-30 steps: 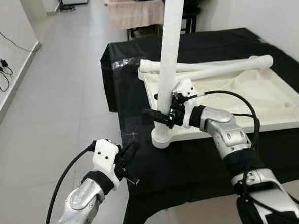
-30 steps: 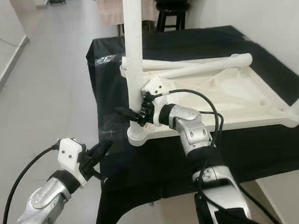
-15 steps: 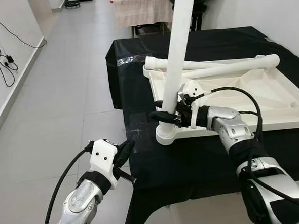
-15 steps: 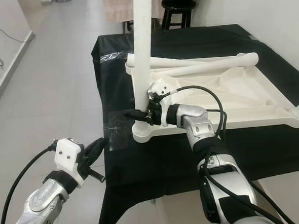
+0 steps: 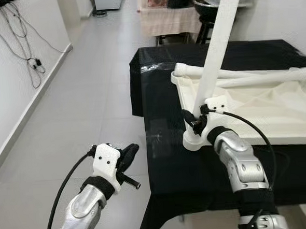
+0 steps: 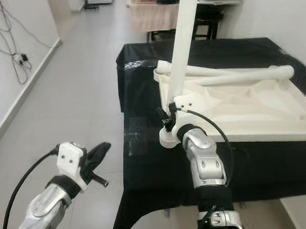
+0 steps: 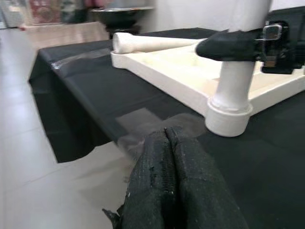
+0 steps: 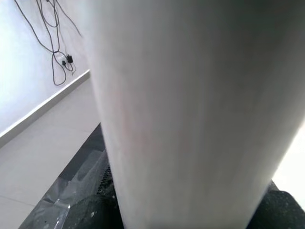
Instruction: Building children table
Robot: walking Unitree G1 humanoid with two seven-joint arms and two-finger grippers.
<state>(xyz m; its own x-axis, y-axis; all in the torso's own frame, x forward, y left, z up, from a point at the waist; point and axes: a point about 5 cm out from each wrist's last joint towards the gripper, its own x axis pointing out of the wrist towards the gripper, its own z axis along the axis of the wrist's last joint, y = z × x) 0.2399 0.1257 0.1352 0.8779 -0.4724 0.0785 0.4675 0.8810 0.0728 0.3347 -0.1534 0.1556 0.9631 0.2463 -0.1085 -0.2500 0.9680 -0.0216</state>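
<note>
A white children's tabletop [image 5: 256, 100] lies upside down on a black-draped table [image 5: 166, 160]. One white leg [image 5: 216, 43] stands in the near left corner socket [image 5: 192, 139], leaning a little to the right. My right gripper [image 5: 194, 123] is shut on this leg just above the socket, and the leg [image 8: 190, 114] looms close in the right wrist view. Two more loose white legs [image 5: 244, 75] lie across the far side of the tabletop. My left gripper [image 5: 128, 153] is shut and empty, hanging over the floor to the left of the table's near corner.
Grey tiled floor [image 5: 90, 113] stretches to the left, with a white wall and hanging black cables [image 5: 21, 34] beyond. A second covered table and a dark stool [image 5: 204, 18] stand behind the black table. A white wall closes the right side.
The whole view has shifted, so the camera moved. My right gripper has slid lower on the leg, closer to the socket, and the leg leans more to the right. The left gripper stays shut.
</note>
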